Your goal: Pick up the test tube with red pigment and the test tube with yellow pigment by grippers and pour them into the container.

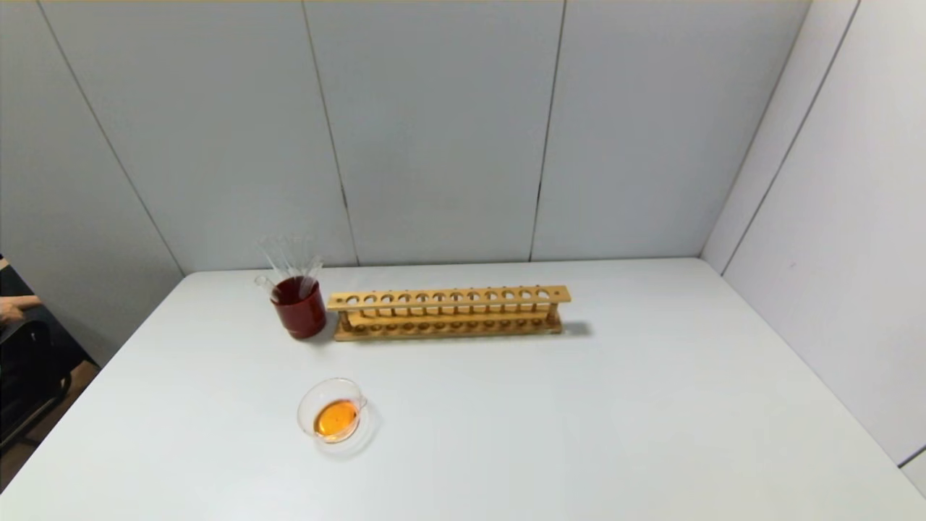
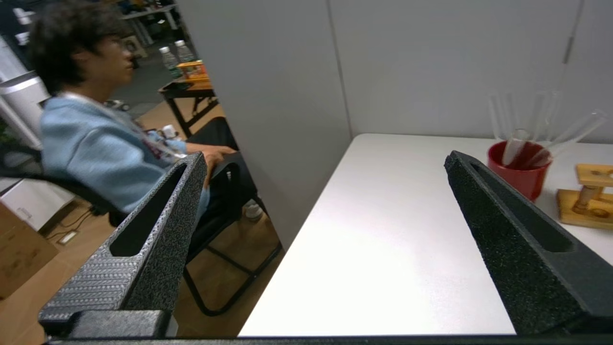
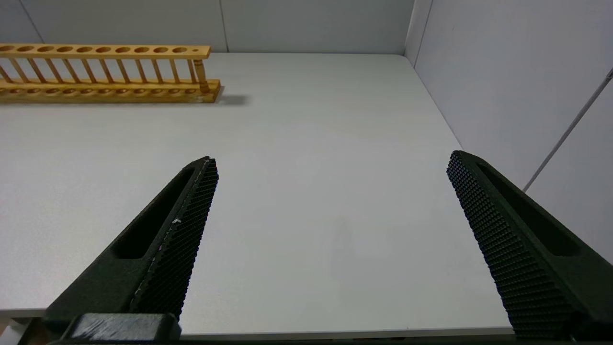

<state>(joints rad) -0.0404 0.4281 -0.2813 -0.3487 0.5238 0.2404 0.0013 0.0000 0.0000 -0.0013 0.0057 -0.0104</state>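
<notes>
The container [image 1: 309, 402], a small clear glass dish, sits on the white table at the front left and holds orange liquid. No tube with red or yellow colour shows. Several clear tubes [image 1: 288, 262] lean in a dark red cup [image 1: 300, 310], their bottoms hidden inside it; they also show in the left wrist view [image 2: 516, 143]. My left gripper [image 2: 324, 158] is open and empty, high over the table's near left edge. My right gripper [image 3: 331, 158] is open and empty over the near right of the table. Neither gripper shows in the head view.
An empty wooden tube rack [image 1: 448, 312] stands at the back middle, right of the cup; it also shows in the right wrist view [image 3: 103, 72]. Grey walls close the back and right. A seated person [image 2: 96, 134] is beyond the table's left edge.
</notes>
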